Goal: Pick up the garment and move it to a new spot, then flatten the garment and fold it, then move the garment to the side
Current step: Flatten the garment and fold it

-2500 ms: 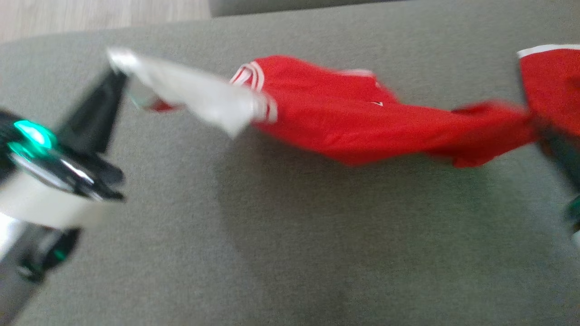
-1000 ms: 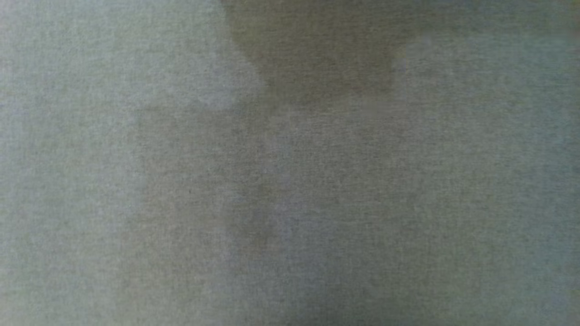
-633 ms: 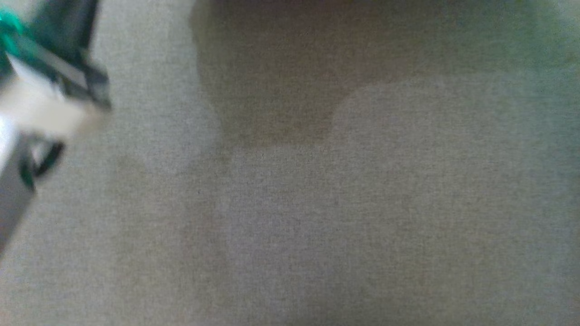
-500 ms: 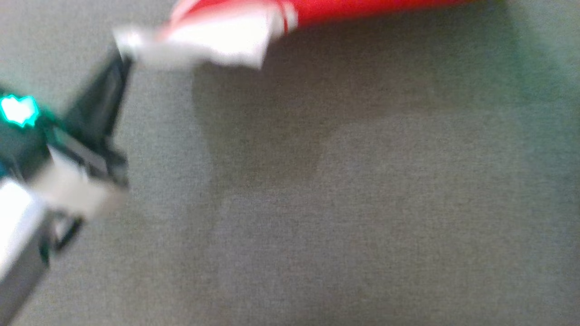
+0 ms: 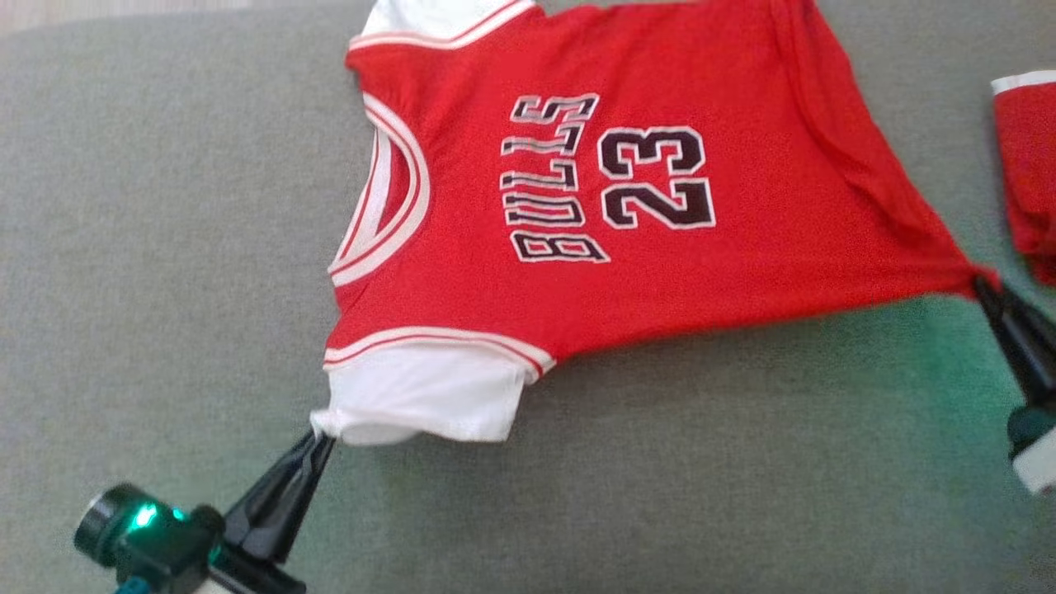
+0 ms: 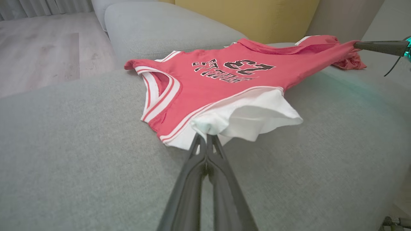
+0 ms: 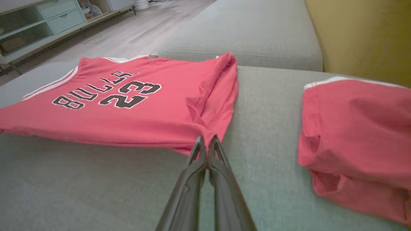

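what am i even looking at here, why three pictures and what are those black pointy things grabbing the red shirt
This is one moment seen by three cameras on a wheeled robot with two arms. The head view looks down from the robot's head. The other two views come from cameras on each wrist, looking along that arm's own two long dark fingers.

The black pointy things are the grippers. The left gripper is pinched shut on the white sleeve edge of the red jersey. The right gripper is pinched shut on a corner of its bottom hem. Between them the jersey is stretched out over a grey sofa cushion, print side up, reading BULLS 23.

To the robot's right lies a second red garment, bunched, touched by neither gripper. Behind the cushion the wrist views show a yellow backrest and a wooden floor.
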